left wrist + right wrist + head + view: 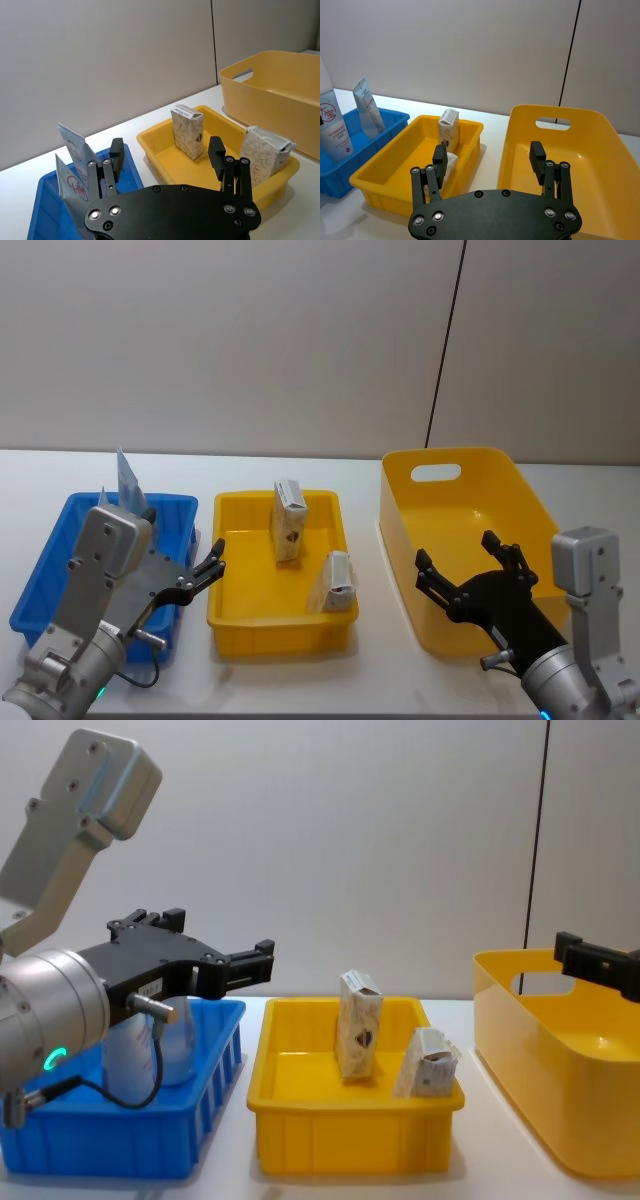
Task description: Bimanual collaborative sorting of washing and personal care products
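Note:
Two small cream cartons are in the yellow tray (228,612): one upright (289,521) at its back, one leaning (335,582) at its front right. The right wrist view shows them as the standing carton (448,129) and the leaning carton (451,162). A big white tube with red print (332,130) and a slimmer pale tube (367,107) stand in the blue crate (45,575). My left gripper (208,565) hangs open and empty over the crate's right edge. Over the big yellow bin (520,495) my right gripper (455,555) is open and empty.
The three containers sit in a row on a white table, blue crate left, yellow tray middle, big yellow bin right. A plain wall with a dark vertical seam (445,350) stands behind. Bare table runs along the front edge (380,680).

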Robot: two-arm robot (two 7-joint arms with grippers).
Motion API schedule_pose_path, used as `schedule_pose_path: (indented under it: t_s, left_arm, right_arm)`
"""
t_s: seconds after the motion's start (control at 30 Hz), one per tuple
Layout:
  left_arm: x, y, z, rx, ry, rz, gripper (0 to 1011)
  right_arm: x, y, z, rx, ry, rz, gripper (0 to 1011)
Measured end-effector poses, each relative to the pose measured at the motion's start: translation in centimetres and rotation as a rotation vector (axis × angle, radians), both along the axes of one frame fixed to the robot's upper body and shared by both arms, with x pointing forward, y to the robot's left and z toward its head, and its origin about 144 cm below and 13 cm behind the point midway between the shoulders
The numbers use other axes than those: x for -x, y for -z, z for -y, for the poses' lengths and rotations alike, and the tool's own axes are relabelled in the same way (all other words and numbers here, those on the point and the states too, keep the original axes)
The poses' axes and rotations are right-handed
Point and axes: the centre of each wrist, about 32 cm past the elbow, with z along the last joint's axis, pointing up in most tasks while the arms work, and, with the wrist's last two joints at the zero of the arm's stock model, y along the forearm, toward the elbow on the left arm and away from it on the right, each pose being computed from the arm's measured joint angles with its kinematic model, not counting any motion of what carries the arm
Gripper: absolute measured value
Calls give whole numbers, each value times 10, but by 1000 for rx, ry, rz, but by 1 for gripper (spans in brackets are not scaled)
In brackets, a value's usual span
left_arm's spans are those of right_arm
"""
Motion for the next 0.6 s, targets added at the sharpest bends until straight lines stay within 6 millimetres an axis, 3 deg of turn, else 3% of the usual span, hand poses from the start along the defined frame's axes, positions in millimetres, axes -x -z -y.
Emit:
schedule_pose_path:
  t_s: [0.6]
  left_arm:
    - [0, 0, 0, 0, 0, 0, 1002]
  right_arm:
    - [0, 0, 0, 0, 0, 0, 1004]
